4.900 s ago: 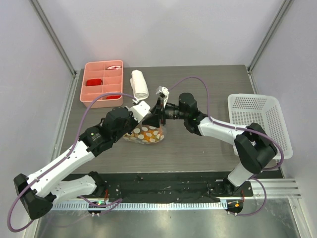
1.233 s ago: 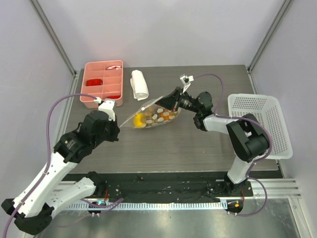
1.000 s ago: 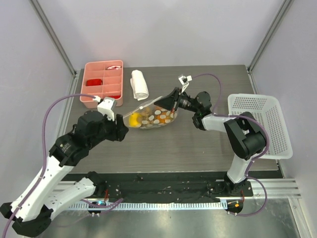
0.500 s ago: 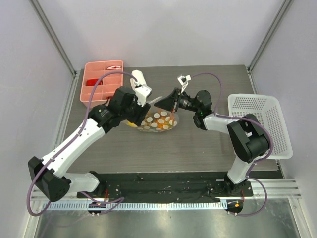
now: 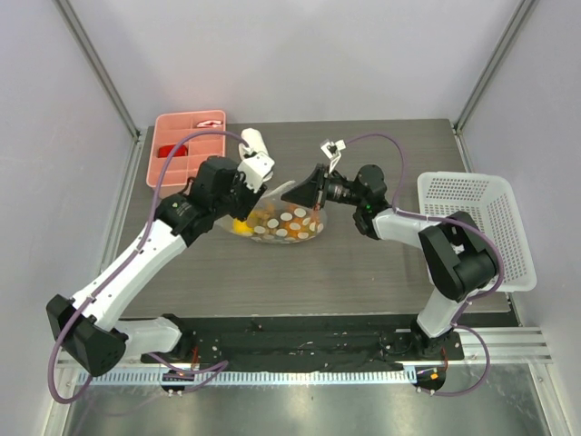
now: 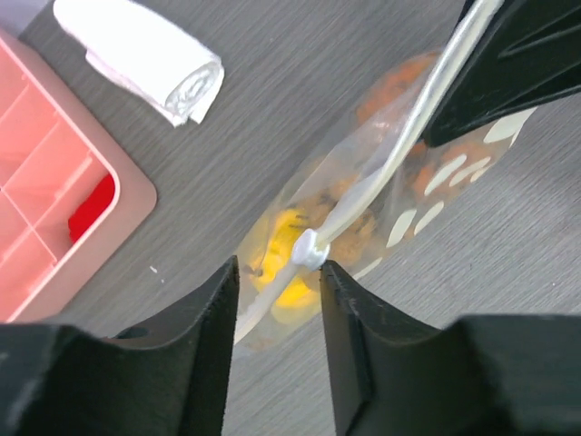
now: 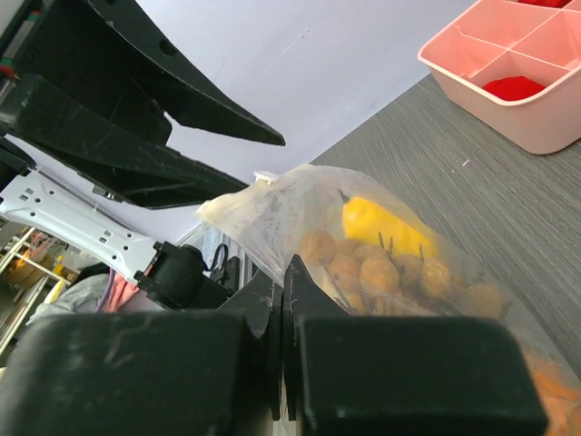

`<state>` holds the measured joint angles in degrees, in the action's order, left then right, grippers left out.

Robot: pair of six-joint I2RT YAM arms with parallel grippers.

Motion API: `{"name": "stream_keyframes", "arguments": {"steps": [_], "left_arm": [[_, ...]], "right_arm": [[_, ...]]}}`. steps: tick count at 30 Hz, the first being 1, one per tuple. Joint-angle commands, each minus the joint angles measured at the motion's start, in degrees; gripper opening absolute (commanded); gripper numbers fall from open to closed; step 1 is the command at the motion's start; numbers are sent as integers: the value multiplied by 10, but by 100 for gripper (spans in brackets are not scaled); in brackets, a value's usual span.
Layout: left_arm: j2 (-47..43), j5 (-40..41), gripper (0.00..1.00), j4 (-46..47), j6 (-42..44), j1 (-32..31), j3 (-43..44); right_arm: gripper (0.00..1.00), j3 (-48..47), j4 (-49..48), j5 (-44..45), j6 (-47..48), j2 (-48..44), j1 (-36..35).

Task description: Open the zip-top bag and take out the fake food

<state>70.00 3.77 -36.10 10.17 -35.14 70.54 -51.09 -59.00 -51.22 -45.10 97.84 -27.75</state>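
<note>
I see the grey table (image 5: 381,272) carrying a pink tray (image 5: 182,116) at its far-left corner, a rolled towel (image 5: 253,143) just beside it, and a white basket (image 5: 463,178) at the right edge.

You have one zip-top bag (image 5: 277,224) at table centre, with one white slider (image 6: 310,247) on its strip. Inside, count one yellow fruit (image 7: 381,222), one orange piece (image 6: 399,77) and one cluster of brown balls (image 7: 363,263); exact ball count not readable through plastic. One rolled white towel (image 5: 253,142) at 11 o'clock. One pink tray (image 5: 156,177) at 10 o'clock, two red pieces (image 5: 172,151) showing in it. One white basket (image 5: 495,195) at 3 o'clock. Two grippers for you: left gripper (image 6: 277,272), right gripper (image 7: 281,277).
</note>
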Motion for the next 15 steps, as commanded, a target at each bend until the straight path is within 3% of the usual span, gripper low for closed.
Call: {"name": "stream_keyframes", "arguments": {"steps": [1,10,15], "left_arm": [[-15,-63,38,52,22,11,-3],[2,-97,29,51,20,23,-3],[8,-106,18,48,19,26,0]], "right_arm": [[1,-13,-9,-11,14,-34,-7],[1,-16,3,-12,22,-39,-9],[1,-16,3,-13,20,-38,-10]]}}
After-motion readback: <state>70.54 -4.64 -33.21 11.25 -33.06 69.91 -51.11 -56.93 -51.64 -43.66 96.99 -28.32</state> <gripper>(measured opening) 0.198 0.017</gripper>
